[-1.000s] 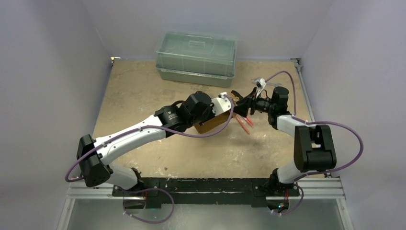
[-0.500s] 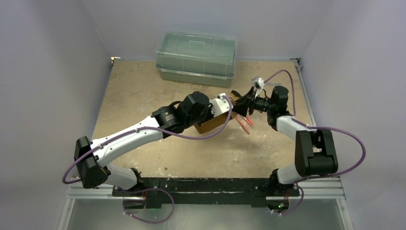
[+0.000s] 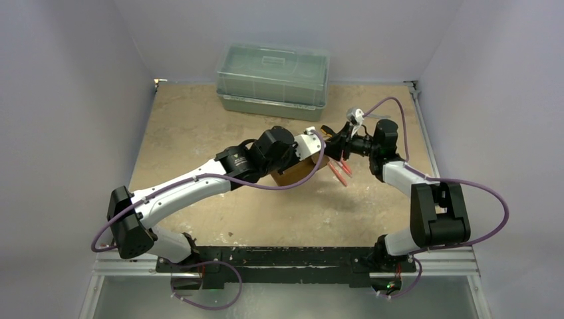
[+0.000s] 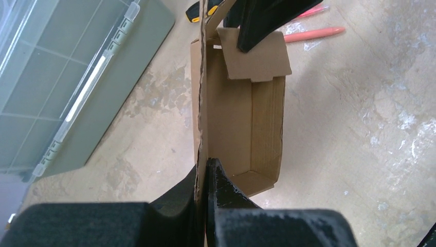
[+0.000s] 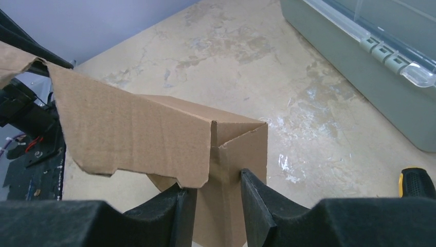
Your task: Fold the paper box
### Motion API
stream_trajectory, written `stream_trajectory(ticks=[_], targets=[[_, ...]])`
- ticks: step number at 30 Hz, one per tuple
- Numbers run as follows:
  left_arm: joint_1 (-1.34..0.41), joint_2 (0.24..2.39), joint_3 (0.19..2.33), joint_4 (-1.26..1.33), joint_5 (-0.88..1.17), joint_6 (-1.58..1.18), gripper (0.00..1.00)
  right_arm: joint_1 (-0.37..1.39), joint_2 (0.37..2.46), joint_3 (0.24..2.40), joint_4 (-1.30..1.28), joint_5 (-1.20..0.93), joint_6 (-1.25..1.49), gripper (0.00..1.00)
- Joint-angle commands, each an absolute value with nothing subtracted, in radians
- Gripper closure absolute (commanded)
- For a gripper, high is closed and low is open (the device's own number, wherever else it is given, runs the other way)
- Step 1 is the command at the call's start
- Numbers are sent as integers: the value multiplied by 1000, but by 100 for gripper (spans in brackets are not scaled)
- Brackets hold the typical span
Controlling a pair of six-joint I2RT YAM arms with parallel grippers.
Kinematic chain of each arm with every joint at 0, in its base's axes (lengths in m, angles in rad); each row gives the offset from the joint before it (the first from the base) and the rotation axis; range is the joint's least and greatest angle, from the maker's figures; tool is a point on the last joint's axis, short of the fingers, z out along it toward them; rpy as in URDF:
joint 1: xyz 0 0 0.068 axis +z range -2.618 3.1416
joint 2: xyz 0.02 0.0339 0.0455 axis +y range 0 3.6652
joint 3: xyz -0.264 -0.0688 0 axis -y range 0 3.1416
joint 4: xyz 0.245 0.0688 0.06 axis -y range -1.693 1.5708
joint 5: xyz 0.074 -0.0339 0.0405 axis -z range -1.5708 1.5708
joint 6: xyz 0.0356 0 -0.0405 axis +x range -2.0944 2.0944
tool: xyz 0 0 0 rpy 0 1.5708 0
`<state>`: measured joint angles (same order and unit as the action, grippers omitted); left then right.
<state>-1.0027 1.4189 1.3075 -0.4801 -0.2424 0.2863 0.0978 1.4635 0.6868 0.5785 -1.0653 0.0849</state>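
Observation:
The paper box [image 3: 296,171] is a small brown carton, open on one side, held off the table at its middle. My left gripper [image 3: 315,151] is shut on one long side wall of the box [image 4: 241,118]; its fingertips [image 4: 205,170] pinch the wall's edge. My right gripper [image 3: 334,143] is at the box's far end with its jaws a little apart. In the right wrist view the gripper [image 5: 216,180] straddles the box's corner [image 5: 133,134], one finger [image 5: 252,200] touching the end panel. An end flap [image 4: 254,56] is bent inward under a right finger.
A large translucent green-grey lidded bin [image 3: 273,80] stands at the back, close to the box's left in the left wrist view [image 4: 61,77]. Two orange pens [image 3: 340,171] lie under the right gripper. A yellow-and-black tool [image 5: 416,182] lies beside it.
My right wrist has moved a little left and back, closer onto the box's end. The left arm and box have barely shifted.

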Motion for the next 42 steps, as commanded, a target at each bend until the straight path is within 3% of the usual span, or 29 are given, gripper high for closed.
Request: stream_trajectory(ticks=[1,10,27,33,42], targets=[[-1005,1430,1371,-455,-239,225,100,115,1431,690,541,-1027,34,62],[-1005,1421,1353,-442,-232,212,100,131,1459,685,528,-932,32,70],[-1003,1441,1327,-436,-144,72,100,148,1484,652,634,-827,94,70],[-999,1480,1349,-457,-134,54,100,152,1507,582,824,-873,163,70],[-945,1527,1395,-510,-66,-24,100,160,1550,498,1026,-819,253,63]])
